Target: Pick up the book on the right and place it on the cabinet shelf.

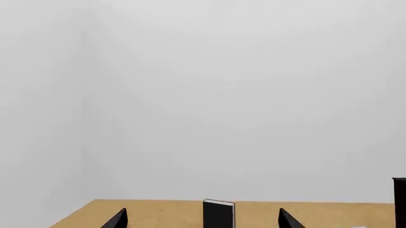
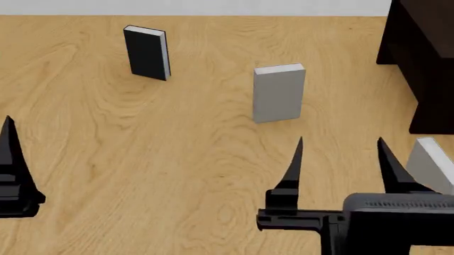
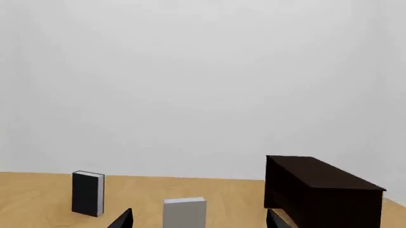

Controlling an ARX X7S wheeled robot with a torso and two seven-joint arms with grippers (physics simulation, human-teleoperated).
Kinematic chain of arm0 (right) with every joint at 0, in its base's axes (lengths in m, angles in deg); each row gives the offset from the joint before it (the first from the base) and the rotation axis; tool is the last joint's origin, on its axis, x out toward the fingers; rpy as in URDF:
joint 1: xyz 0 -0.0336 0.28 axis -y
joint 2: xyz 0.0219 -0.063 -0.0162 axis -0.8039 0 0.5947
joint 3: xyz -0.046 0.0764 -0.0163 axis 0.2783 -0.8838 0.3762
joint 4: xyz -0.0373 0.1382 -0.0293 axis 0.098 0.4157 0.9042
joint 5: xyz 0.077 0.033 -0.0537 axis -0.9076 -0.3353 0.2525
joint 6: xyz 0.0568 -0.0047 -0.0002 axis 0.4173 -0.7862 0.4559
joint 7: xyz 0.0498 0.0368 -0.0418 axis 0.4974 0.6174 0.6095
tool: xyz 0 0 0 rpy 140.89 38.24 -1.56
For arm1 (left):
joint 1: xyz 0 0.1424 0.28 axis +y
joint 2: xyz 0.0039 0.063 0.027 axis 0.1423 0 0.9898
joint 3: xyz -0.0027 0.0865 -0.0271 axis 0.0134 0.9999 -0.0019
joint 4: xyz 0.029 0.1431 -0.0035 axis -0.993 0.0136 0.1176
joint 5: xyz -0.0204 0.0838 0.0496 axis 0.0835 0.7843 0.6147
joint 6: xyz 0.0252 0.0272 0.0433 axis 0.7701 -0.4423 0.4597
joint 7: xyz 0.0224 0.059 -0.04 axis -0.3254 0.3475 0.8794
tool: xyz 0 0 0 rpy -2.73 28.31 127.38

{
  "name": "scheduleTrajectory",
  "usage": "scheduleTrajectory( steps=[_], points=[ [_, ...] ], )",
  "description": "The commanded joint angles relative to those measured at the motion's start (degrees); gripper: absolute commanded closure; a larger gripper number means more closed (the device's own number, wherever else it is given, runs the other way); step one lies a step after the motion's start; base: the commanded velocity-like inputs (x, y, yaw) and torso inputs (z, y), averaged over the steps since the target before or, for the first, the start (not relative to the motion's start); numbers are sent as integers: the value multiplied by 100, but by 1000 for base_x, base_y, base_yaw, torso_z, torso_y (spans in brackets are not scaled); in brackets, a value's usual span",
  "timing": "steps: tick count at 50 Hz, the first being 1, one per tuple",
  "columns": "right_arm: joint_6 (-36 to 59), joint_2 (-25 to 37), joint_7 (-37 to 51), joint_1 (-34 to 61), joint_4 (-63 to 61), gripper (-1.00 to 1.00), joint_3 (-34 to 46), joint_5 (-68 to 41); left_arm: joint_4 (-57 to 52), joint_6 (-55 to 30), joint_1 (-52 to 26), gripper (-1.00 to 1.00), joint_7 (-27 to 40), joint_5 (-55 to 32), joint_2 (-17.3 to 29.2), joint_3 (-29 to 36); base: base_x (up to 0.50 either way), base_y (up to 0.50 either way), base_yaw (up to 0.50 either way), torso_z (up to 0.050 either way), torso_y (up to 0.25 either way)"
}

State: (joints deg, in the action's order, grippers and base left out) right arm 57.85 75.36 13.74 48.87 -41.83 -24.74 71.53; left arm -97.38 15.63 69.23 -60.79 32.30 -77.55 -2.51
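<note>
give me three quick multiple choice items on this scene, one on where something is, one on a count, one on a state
1. In the head view, where is the dark cabinet?
A. far left
B. right edge
C. centre of the table

2. How many books show in the head view?
A. one
B. two
C. three

3. How is the right hand?
A. open, holding nothing
B. shut on a book
C. out of view

Key:
1 B: it fills the right edge of the wooden table.
2 C: a black book, a grey book standing mid-table, and another grey book at the right edge.
3 A: its two fingers stand apart with only table between them.
</note>
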Motion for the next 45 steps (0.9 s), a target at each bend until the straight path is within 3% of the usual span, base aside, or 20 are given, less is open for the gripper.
scheduleTrajectory(
  steps=[1, 3, 7, 13, 27, 45],
  points=[
    [1543, 405, 93, 916, -1171, -100, -481, -482, -1424, -2024, -1183, -100, 839, -1760, 734, -972, 0, 0, 0, 0, 0],
    [1788, 462, 125, 1074, -1312, -100, -576, -559, -1424, -1859, -1324, -100, 2014, -2881, 1634, -795, 0, 0, 0, 0, 0],
    [2215, 567, 169, 1367, -1641, -100, -835, -755, -1423, -1230, -1603, -100, 3602, -4392, 2970, -483, 0, 0, 0, 0, 0],
    [2769, 647, 228, 1741, -2007, -100, -1152, -1040, -1417, -358, -1712, -100, 4502, -4871, 4010, 34, 0, 0, 0, 0, 0],
    [3130, 638, 363, 1974, -2221, -100, -1306, -1267, -1402, 327, -1790, -100, 5019, -5082, 4768, 355, 0, -84, 0, 0, 0],
    [3113, 656, 432, 1995, -2195, -100, -1237, -1367, -1305, 516, -1825, -100, 5079, -4956, 4876, 538, 15, -277, 0, 0, 0]
  ],
)
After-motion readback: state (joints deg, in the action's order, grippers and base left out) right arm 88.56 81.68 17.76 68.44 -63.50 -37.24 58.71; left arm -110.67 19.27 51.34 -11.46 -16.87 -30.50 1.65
